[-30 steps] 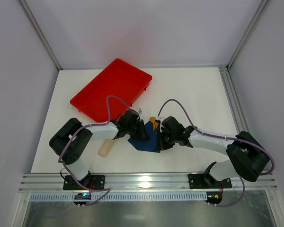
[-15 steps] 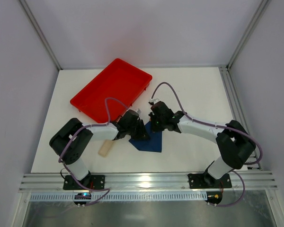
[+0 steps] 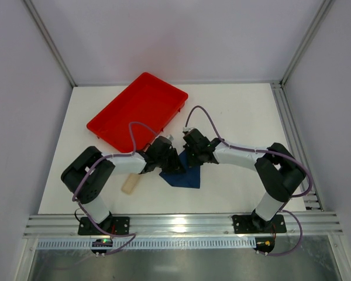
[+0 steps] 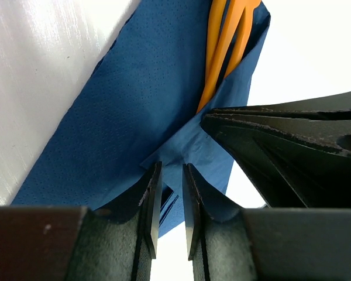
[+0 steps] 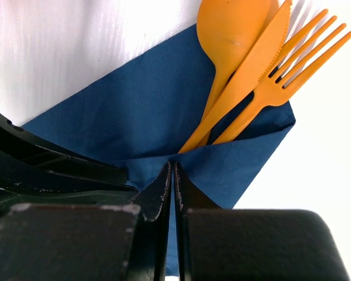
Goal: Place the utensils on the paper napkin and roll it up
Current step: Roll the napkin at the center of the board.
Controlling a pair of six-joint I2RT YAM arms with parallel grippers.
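The right hand (image 5: 172, 167) is closed. Its two fingertips are pressed flat together on the edge of a folded-over flap of the paper napkin (image 5: 134, 111). The paper rises to meet the tips there, so it looks pinched between them. Just to its left is the left hand (image 4: 171, 168), and the two hands nearly touch over the napkin. The left hand's fingers (image 4: 152, 211) stand a narrow slit apart. A folded edge of blue paper crosses the top of the slit and white bench (image 3: 240, 111) shows through lower down. They close on nothing that can be seen.

The flap at the right hand's tips covers the handles of the utensils (image 5: 245, 76), three orange pieces lying close together on the napkin. They are a spoon (image 5: 231, 29), a knife (image 5: 263, 52) overlapping the spoon's edge, and a fork (image 5: 298, 58) just beside the knife. Their heads reach past the napkin's edge onto bare bench. In the top view the hands hide them.

The napkin lies on the bench between the two arms, toward the near side and around the middle. To its far left sits a red tray (image 3: 137, 108), set askew, near the left hand but apart from the napkin. A beige strip (image 3: 130, 184) lies on the near left, just beside the left forearm.
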